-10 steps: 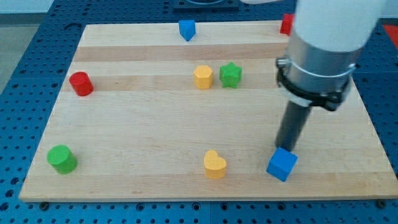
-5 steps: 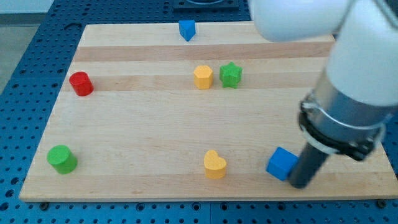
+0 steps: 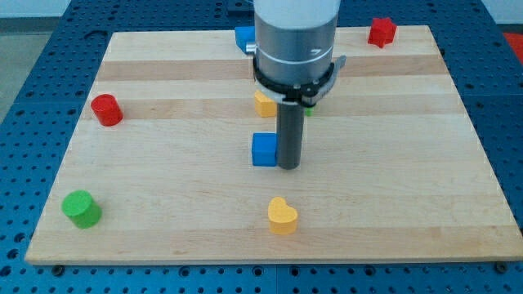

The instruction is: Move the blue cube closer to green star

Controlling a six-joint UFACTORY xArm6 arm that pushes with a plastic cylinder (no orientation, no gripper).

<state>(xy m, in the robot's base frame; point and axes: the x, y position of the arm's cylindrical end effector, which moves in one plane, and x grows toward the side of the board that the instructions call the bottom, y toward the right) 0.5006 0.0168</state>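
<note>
the blue cube sits near the middle of the wooden surface, lying flat. my tip stands right against the cube's side toward the view's right, touching or all but touching it. there are no fingers on this arm, only the straight dark rod, so there is no wide or narrow state to tell.

the green star lies toward the view's top and slightly right of the blue cube, near it, but the arm's grey body covers nearly all of it; only a sliver of green shows at the edge of the rod's collar. just to the view's left of that sliver, an orange-yellow block peeks out from under the arm, its shape mostly hidden; it lies directly toward the view's top from the cube.

below the cube, toward the view's bottom, a yellow heart rests apart from it. a second blue block sits at the top edge of the surface, partly hidden behind the arm, its shape not clear. a red block, star-like in outline, is at the top right corner. a red cylinder stands far over at the view's left, and a green cylinder stands near the bottom left corner, both well apart from the cube.
</note>
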